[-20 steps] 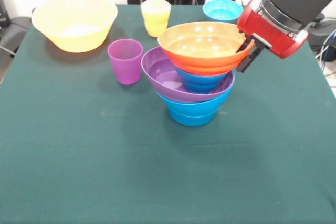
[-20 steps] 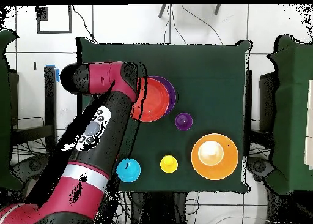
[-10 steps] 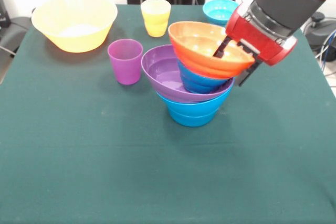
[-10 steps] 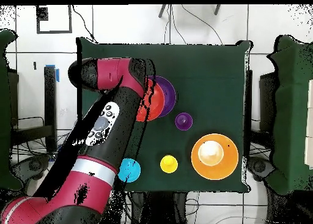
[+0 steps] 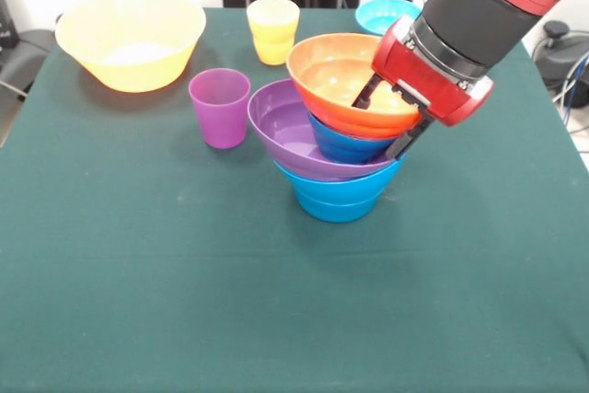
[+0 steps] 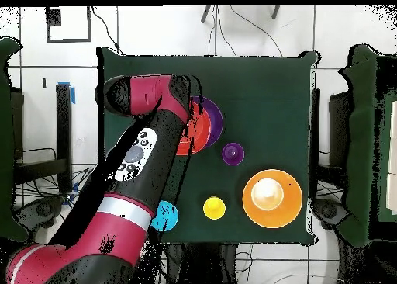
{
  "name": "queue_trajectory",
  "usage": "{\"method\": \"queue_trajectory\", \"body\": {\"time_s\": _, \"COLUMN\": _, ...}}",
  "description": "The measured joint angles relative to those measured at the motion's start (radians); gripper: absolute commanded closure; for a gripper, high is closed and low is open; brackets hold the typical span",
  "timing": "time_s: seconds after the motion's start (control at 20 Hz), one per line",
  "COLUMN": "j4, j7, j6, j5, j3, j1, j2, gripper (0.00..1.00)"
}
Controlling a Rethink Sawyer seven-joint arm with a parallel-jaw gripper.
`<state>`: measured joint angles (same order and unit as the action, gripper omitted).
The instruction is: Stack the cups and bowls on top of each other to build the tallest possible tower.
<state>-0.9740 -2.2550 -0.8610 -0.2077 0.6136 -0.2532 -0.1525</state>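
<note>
The tower stands mid-table: a mid-blue bowl point(image 5: 336, 198) at the bottom, a wide purple bowl point(image 5: 287, 131) leaning left, a small dark blue bowl point(image 5: 350, 145), and the wide orange bowl point(image 5: 339, 80) on top, tilted slightly. My gripper point(image 5: 388, 117) is open at the orange bowl's right rim, one finger point(image 5: 365, 92) inside and one outside. Apart from the tower, a purple cup point(image 5: 220, 106) stands to its left and a yellow cup point(image 5: 272, 29) behind it. In the overhead view the arm covers the gripper and most of the orange bowl point(image 6: 197, 133).
A large yellow bowl point(image 5: 130, 39) sits at the far left corner and a small cyan bowl point(image 5: 387, 16) at the far right behind the arm. Overhead, the large yellow bowl point(image 6: 271, 198), yellow cup point(image 6: 214, 208) and cyan bowl point(image 6: 165, 216) line the table's bottom edge.
My gripper has moved left, carrying the orange bowl's rim with it. The bowl now sits at about the same height but more tilted than before, further left on the tower.
</note>
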Motion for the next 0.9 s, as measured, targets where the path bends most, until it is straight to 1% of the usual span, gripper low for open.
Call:
{"method": "queue_trajectory", "body": {"time_s": 0.6, "j4": -0.002, "j7": 0.000, "j6": 0.000, "j5": 0.000, "j3": 0.000, "j1": 0.000, "j2": -0.004, "gripper": 0.00}}
{"method": "queue_trajectory", "body": {"time_s": 0.9, "j4": -0.037, "j7": 0.000, "j6": 0.000, "j5": 0.000, "j3": -0.011, "j1": -0.001, "j2": -0.053, "gripper": 0.00}}
